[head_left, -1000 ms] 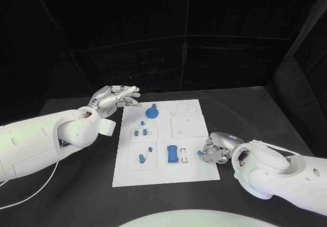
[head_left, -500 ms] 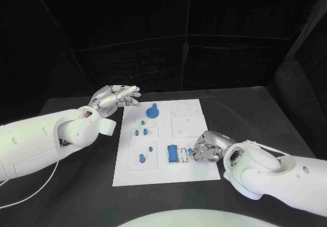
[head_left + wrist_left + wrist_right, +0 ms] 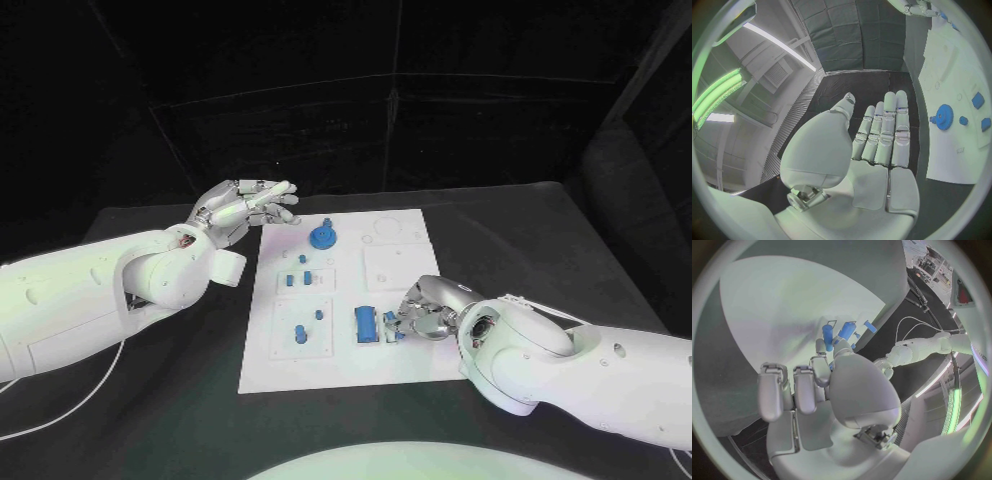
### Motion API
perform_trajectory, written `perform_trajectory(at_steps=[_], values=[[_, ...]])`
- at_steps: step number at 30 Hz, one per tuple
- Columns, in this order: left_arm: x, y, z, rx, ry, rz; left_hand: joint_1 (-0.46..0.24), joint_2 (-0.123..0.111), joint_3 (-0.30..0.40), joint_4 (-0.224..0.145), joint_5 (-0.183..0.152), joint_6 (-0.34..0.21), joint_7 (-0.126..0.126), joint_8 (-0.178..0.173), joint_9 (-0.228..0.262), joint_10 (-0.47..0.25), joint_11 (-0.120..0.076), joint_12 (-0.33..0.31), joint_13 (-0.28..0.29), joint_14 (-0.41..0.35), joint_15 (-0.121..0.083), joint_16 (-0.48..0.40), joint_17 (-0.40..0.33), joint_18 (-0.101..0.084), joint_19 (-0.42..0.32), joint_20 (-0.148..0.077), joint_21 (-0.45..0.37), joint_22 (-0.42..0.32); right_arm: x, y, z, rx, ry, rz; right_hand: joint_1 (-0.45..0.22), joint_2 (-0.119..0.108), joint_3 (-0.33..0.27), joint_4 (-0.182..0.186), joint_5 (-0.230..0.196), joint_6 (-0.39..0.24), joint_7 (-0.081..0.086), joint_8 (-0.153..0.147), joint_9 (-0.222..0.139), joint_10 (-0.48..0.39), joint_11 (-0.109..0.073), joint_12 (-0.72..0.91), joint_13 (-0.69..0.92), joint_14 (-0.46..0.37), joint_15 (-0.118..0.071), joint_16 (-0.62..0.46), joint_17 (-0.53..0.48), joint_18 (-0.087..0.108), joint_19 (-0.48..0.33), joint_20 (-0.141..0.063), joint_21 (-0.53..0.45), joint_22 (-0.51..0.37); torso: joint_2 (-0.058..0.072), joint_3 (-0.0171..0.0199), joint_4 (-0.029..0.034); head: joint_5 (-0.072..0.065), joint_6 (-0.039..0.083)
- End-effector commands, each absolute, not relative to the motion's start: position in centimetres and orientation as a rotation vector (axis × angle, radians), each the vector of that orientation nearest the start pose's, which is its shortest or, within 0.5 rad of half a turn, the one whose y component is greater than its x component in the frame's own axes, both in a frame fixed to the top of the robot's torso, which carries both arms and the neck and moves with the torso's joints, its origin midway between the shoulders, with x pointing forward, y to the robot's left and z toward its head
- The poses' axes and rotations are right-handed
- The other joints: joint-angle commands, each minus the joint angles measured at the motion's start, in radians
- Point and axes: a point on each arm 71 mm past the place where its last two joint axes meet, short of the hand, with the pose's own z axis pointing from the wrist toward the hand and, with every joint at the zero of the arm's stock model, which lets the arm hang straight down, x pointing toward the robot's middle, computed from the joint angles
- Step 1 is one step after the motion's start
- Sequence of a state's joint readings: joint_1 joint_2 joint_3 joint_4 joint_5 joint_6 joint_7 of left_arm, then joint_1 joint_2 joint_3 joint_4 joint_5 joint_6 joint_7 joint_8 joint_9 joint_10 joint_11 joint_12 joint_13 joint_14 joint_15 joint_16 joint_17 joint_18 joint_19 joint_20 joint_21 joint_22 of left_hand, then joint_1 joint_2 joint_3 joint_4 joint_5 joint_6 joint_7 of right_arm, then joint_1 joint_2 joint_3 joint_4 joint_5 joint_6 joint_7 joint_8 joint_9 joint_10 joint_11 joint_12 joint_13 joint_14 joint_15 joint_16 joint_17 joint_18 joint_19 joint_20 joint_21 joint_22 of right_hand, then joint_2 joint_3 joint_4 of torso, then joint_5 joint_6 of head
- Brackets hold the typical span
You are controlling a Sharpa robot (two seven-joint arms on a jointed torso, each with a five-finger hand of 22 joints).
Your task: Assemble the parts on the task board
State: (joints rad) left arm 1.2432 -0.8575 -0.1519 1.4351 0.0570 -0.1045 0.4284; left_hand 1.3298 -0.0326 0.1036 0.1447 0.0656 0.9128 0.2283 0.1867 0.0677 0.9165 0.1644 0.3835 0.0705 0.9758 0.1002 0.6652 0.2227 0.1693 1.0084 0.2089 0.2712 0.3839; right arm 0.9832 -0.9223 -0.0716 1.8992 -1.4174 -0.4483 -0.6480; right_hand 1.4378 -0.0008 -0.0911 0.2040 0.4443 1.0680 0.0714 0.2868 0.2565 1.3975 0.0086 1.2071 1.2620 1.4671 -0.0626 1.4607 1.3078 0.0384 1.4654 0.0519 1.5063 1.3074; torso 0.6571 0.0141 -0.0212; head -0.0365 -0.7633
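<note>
Your right hand (image 3: 423, 312) rests over the task board (image 3: 346, 355) near its right edge, fingers curled down against a small blue part (image 3: 389, 324) just beside the blue rectangular block (image 3: 365, 324); you cannot tell whether it pinches that part. Your left hand (image 3: 241, 209) hovers off the board's far left corner, fingers straight, lying side by side, holding nothing. On the board, a blue gear (image 3: 325, 238) stands near the far edge, with small blue pieces (image 3: 300, 272) along the left side.
</note>
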Motion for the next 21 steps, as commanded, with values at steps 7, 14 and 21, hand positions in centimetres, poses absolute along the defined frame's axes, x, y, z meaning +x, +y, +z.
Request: perform_trajectory(at_steps=[7, 14, 21], values=[[49.41, 23.45, -19.85, -1.125, 1.497, -1.644, 0.009, 0.002, -0.006, 0.002, 0.0, -0.008, -0.002, 0.004, 0.0, -0.009, 0.0, 0.004, -0.001, 0.006, 0.002, -0.007, -0.001, 0.013, 0.008, -0.002, -0.006, -0.001, 36.72, -16.33, -25.96, 0.245, 2.02, 0.491, -0.038, -0.008, -0.008, 0.03, 0.004, 0.02, -0.005, 0.007, 0.008, 0.02, -0.019, 0.002, 0.024, 0.064, -0.009, 0.003, 0.054, -0.015, 0.039, -0.007, 0.005, 0.187, 0.0, 0.0003, -0.0008, 0.004, -0.004], [49.41, 23.45, -19.85, -1.125, 1.497, -1.644, 0.009, 0.002, -0.006, 0.002, 0.0, -0.008, -0.002, 0.004, 0.0, -0.009, 0.0, 0.004, -0.001, 0.006, 0.002, -0.007, -0.001, 0.013, 0.008, -0.002, -0.006, -0.001, 36.8, -16.16, -26.06, 0.227, 2.025, 0.475, -0.048, -0.011, -0.015, 0.04, 0.011, 0.028, -0.009, 0.012, 0.013, 0.021, -0.021, 0.001, 0.024, 0.064, -0.011, 0.002, 0.054, -0.015, 0.039, -0.009, 0.005, 0.187, -0.001, 0.0005, -0.0014, 0.004, -0.004], [49.41, 23.45, -19.86, -1.125, 1.497, -1.644, 0.009, 0.002, -0.006, 0.002, 0.0, -0.008, -0.002, 0.004, 0.0, -0.009, 0.0, 0.004, -0.001, 0.006, 0.002, -0.007, -0.001, 0.013, 0.008, -0.002, -0.006, -0.001, 36.89, -16.14, -26.05, 0.216, 2.018, 0.459, -0.062, -0.015, -0.026, 0.053, -0.001, 0.031, -0.011, 0.017, 0.019, 0.022, -0.023, 0.001, 0.024, 0.064, -0.012, 0.001, 0.052, -0.015, 0.038, -0.011, 0.004, 0.187, 0.0, 0.0004, -0.0015, 0.003, -0.005]])
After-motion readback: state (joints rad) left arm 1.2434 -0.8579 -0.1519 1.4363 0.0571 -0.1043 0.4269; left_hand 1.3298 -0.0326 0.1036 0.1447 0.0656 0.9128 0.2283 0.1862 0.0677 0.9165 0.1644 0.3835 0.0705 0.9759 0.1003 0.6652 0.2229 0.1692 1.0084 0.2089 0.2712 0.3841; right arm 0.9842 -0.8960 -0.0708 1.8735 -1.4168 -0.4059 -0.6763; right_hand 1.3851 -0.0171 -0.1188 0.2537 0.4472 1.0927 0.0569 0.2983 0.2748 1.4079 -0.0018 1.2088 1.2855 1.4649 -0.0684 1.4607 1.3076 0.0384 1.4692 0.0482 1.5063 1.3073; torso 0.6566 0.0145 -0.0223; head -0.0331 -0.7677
